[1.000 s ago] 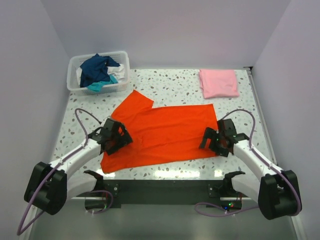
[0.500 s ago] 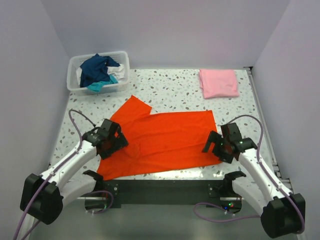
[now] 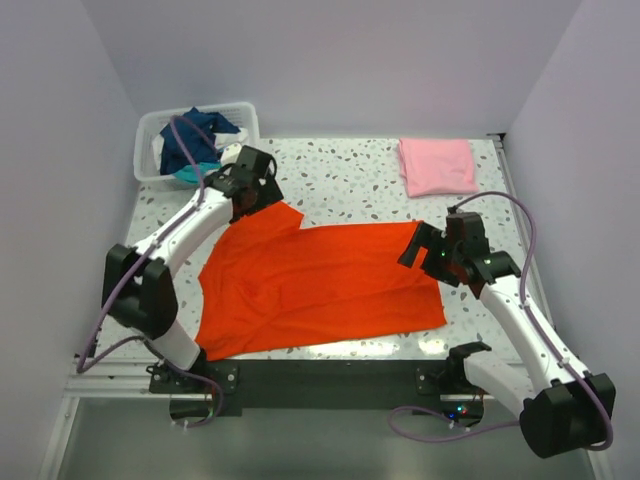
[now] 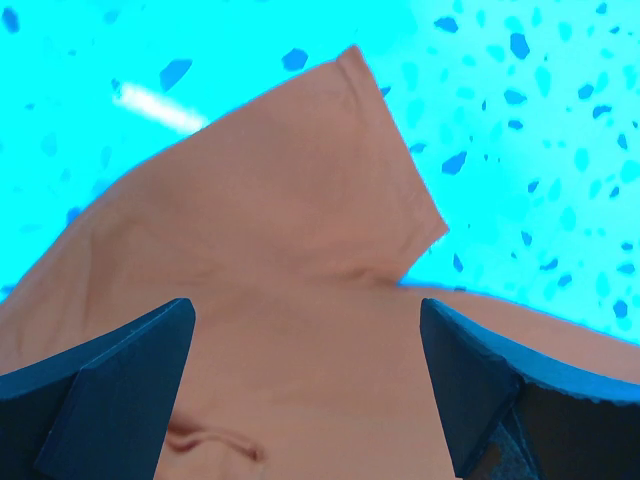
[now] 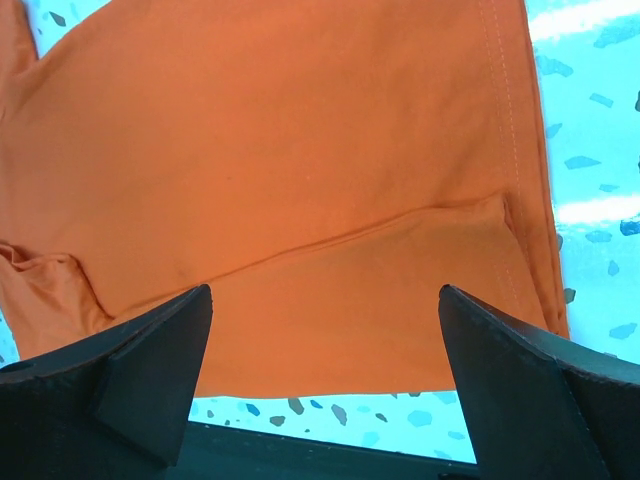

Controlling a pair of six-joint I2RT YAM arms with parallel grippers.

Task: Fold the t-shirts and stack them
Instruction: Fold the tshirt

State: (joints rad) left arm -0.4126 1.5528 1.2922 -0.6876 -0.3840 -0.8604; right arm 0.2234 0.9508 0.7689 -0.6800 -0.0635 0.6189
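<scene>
Close to the front rim of the speckled tabletop, the orange-red t-shirt lies spread out sideways. Its hem is toward the right, its near-left part is rumpled, and one sleeve points to the far left. Slightly farther back on the right, the right arm reaches over the far corner of the hem. In the right wrist view its jaws stand wide apart with nothing between them, above the orange cloth, where a long crease runs toward the stitched hem edge. Farther back on the left, the left arm stretches out over the sleeve. Its jaws are likewise spread and hold nothing, and the left wrist view shows the sleeve's tip lying flat on the tabletop beyond them. At the far right, well apart from the orange shirt, a light pink t-shirt lies folded in a neat rectangle. At the far left corner stands a translucent white basket holding bunched navy, teal and white shirts.
</scene>
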